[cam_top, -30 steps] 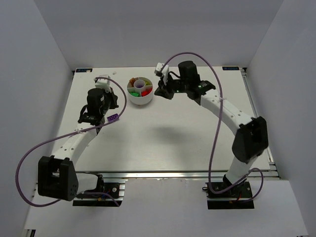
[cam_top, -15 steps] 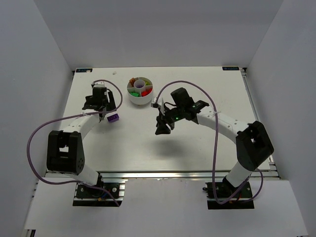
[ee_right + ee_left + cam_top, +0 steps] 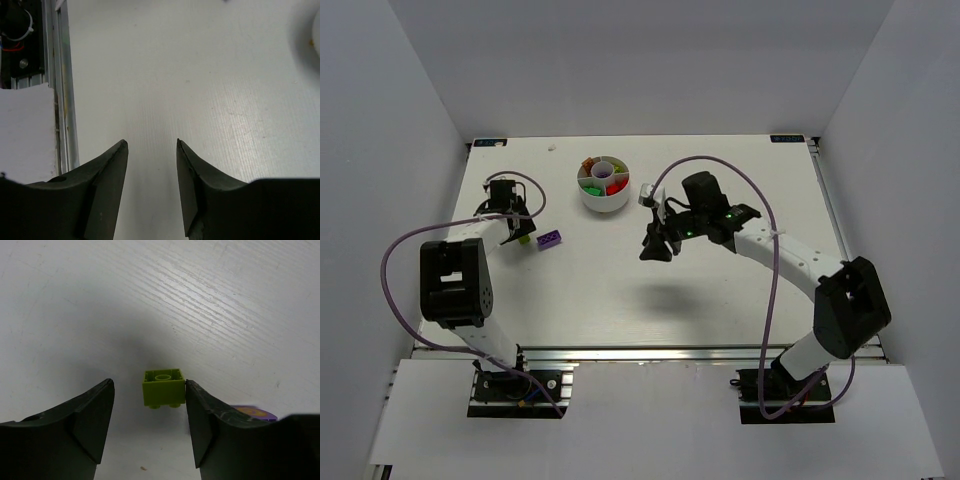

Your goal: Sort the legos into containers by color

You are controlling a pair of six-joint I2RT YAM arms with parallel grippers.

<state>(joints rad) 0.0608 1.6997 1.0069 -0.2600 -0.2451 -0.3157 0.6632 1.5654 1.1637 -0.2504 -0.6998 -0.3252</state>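
Observation:
A lime-yellow lego (image 3: 162, 388) lies on the table between my left gripper's (image 3: 149, 383) open jaws, against the right finger with a gap on the left. From above, that gripper (image 3: 518, 230) is at the left of the table with the lime lego (image 3: 524, 238) under it and a purple lego (image 3: 549, 239) just to its right. The purple lego (image 3: 252, 413) peeks out behind the right finger. The round white dish (image 3: 605, 203) holds orange, lime, green and red legos in its containers. My right gripper (image 3: 655, 250) hovers open and empty at mid-table (image 3: 152, 142).
An aluminium rail (image 3: 60, 75) runs along the table edge in the right wrist view. The dish's rim (image 3: 316, 30) shows at that view's right edge. White walls enclose the table on three sides.
Both grippers have opened. The left arm folded back and came down over the lime lego. The right arm pulled away from the dish toward mid-table.

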